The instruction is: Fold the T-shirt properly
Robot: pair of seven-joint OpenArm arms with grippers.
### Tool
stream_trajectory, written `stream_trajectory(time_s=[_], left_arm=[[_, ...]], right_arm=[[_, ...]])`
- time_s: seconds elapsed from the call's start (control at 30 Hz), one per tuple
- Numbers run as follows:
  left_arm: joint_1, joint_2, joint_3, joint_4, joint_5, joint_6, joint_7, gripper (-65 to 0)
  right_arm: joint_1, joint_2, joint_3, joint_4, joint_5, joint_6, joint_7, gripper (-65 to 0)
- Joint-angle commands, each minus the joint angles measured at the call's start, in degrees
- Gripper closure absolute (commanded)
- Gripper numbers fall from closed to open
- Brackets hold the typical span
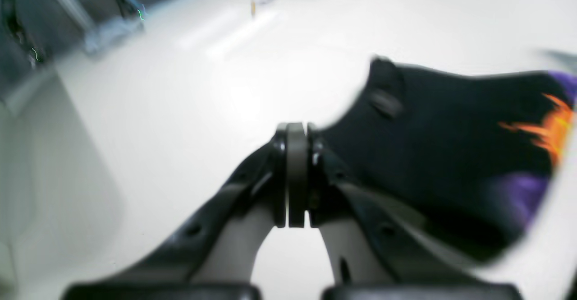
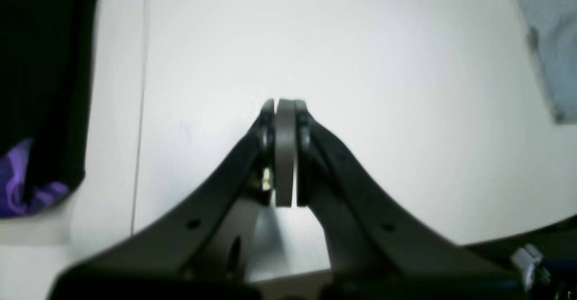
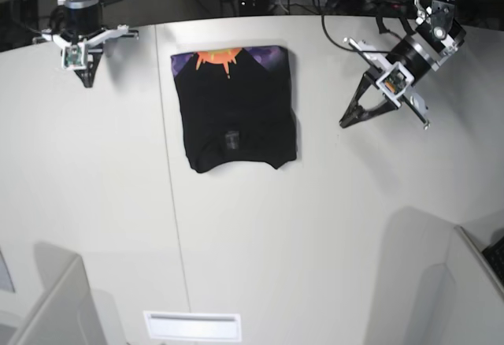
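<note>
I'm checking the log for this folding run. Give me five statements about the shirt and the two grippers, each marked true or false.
1. The T-shirt lies folded into a compact rectangle on the table. True.
2. The left gripper is clamped on the shirt's edge. False: it is shut on nothing, beside the shirt.
3. The right gripper is shut and holds nothing. True.
4. The orange and purple print shows at the shirt's far edge in the base view. True.
5. Both arms hover directly over the shirt. False: one is off to each side, clear of it.
</note>
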Motion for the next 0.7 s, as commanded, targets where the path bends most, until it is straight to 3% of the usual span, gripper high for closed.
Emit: stream_trajectory(time_s=[0.0,0.1,0.33,0.53,0.67], left_arm=[[1.72,-0.55,-0.92,-0.12,-0.96,0.31,-3.44,0.0],[6.91,-0.72,-0.92,-3.63,-0.96,0.31,-7.92,0.0],[16.05,-0.46,-0.30,-15.94,-0.87,0.49,-17.06,0.0],[18.42,-0.37,0.22,-28.25,-0.87,0.49,-22.43,0.0],[18.42,-0.28,3.65,-37.57,-1.31,0.49,-25.41,0.0]], right_arm=[[-1.66,-0.11,0.83,0.78,-1.39,-0.13,3.45,0.0],[-4.91,-0.55,1.36,0.60,-2.70,-0.13,7.58,0.0],[-12.03,-0.55,1.19,-1.95,-2.70,-0.13,7.85,0.0],[-18.19,-0.63,1.10,-6.08,-2.53,-0.13,7.85,0.0],[-19.06,-2.04,-4.35,-11.97,-2.53,-0.13,5.65,0.0]])
